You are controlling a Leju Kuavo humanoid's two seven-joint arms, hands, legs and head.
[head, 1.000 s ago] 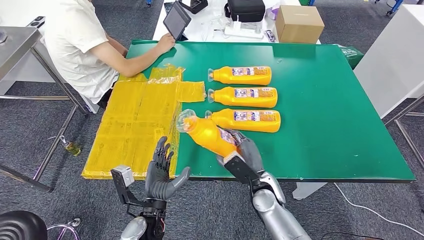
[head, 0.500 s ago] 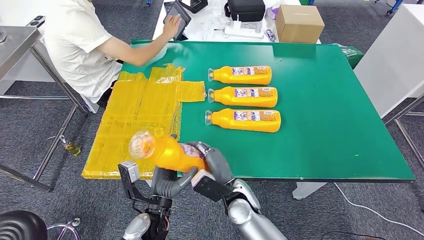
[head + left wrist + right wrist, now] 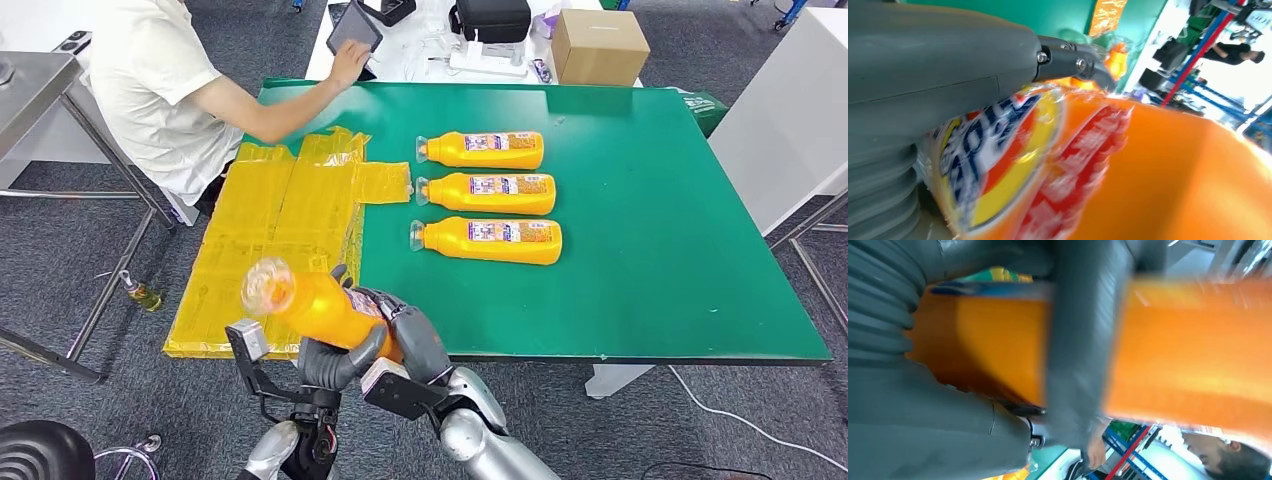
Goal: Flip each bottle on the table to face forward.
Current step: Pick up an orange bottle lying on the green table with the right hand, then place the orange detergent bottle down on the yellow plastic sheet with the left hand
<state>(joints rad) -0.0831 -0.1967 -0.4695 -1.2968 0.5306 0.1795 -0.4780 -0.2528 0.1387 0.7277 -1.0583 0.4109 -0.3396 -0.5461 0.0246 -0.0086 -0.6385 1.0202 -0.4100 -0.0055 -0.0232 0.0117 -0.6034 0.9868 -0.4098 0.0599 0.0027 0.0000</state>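
- Three bottles [image 3: 490, 195] lie label-up on the green bench [image 3: 660, 250], seemingly done.
- One bottle [image 3: 320, 308] remains unplaced, gripped by both right hand [image 3: 415, 340] and left hand [image 3: 335, 365].

Both arms are bent in close together, left hand [image 3: 335, 362] and right hand [image 3: 415, 340] gripping the same bottle [image 3: 315, 305].

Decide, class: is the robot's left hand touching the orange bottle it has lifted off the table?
Touching. In the left wrist view the left hand lies flat against the orange bottle's label with no gap; the head view shows its thumb wrapped over the bottle's near side.
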